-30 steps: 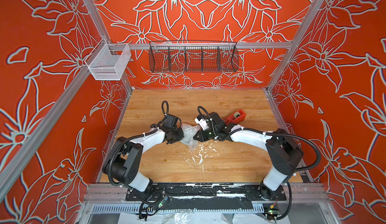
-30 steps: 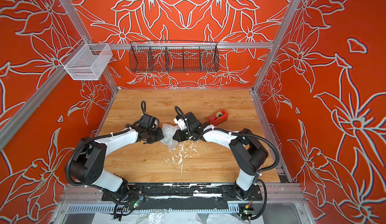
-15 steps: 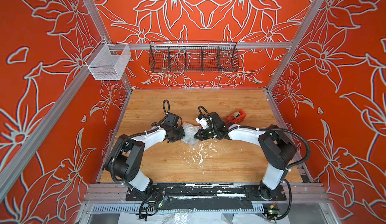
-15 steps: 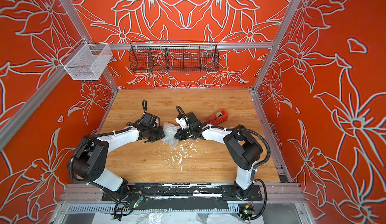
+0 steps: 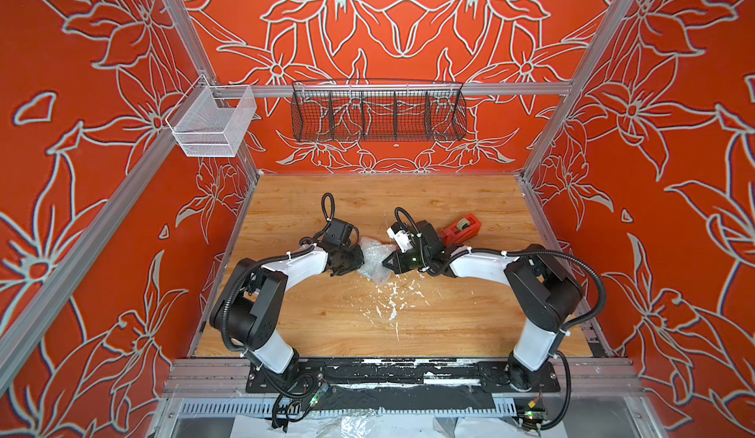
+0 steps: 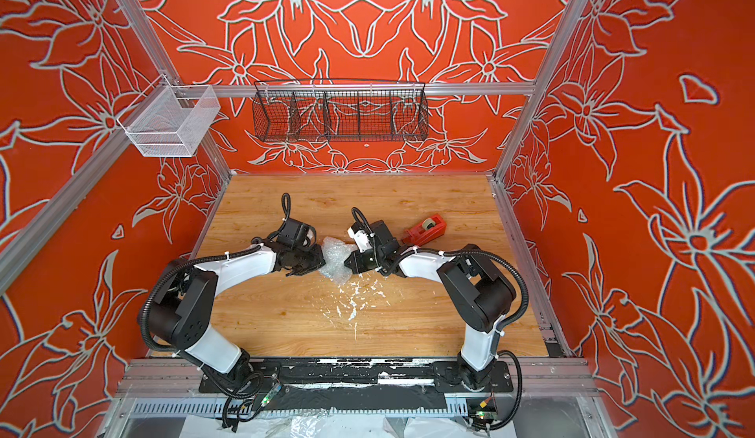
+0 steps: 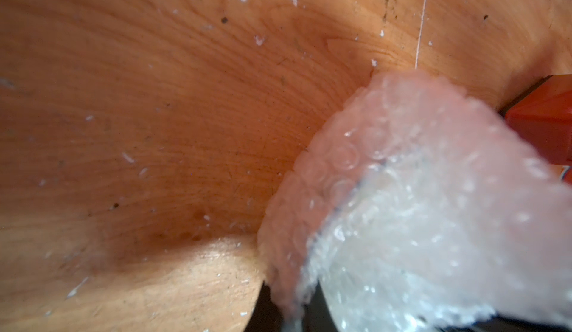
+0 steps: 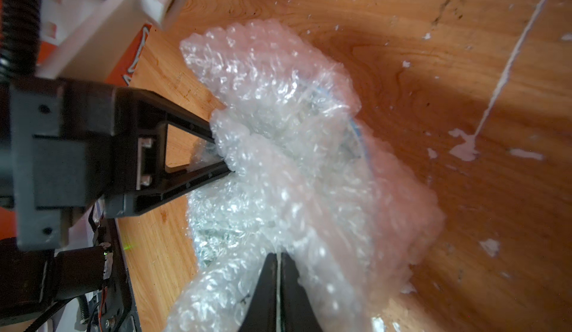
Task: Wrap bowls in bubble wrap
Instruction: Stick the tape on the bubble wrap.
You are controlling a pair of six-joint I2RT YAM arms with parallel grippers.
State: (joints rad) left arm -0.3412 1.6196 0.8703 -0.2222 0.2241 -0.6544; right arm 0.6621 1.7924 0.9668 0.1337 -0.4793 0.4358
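Left gripper (image 5: pixel 356 258) and right gripper (image 5: pixel 387 261) face each other tip to tip, low over the wooden table (image 5: pixel 327 321). The bubble wrap (image 5: pixel 372 257) is bunched into a lump directly between them. Both tips touch the lump in both top views.

Right gripper: jaws pressed together, with only a hairline slit between them in the right wrist view. A fold of wrap is pinched at the tips. The rest of the lump bulges just ahead of the tips and spills to both sides.

Left gripper: fingers (image 8: pixel 192 124) converge and vanish into the opposite side of the lump. Closed, gripping wrap; the tips themselves are hidden by the plastic.

Bowl (image 8: pixel 356 133): inside the lump, between the two grippers' tips. Only a thin light blue arc of rim shows through the plastic. Leaf print not legible. Upright or tilted: can't tell.

Red tape dispenser (image 5: pixel 459 229) sits on the table beside the right gripper's body, on the side away from the robot base, apart from the wrap. White flecks (image 5: pixel 392 301) are scattered on the table near the lump, toward the base.
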